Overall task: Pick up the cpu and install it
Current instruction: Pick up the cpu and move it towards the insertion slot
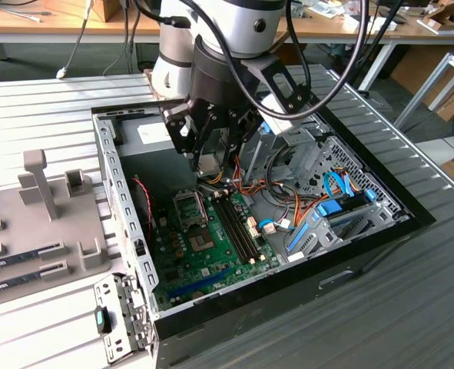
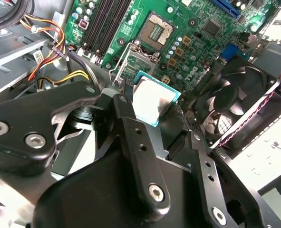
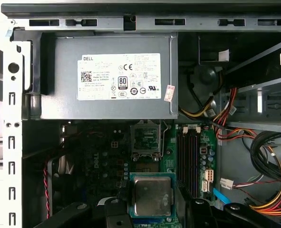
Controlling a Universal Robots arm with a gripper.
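Dropping the chip is the main risk as I judge it. The cpu (image 2: 152, 102) hangs in the air clear of the socket (image 2: 157, 32), pinched only at 2 opposite edges. A light hold on so thin a part could let it tilt or slip, and a fall onto the socket's exposed contacts would probably bend them.

Misalignment is the other hazard. In the first wrist view the cpu (image 3: 151, 195) appears offset from the socket (image 3: 145, 139), though the camera's slant may account for some of that. If the offset is real, going straight down would put it on the green motherboard (image 2: 202, 61) beside the socket. I cannot tell which way the chip's key corner faces. A wrong turn would stop it seating, and any pressing then could harm both parts. Orange and yellow cables (image 1: 246, 188) lie near the socket and could snag an arm that strays.

The gripper (image 2: 152, 105) is closed to the chip's width, with 1 black finger (image 2: 125, 114) on each of 2 edges and the silver top facing away from the socket. In the exterior view the gripper (image 1: 211, 157) hovers inside the open computer case (image 1: 111, 177), higher than the socket (image 1: 190, 206), touching nothing but the chip.
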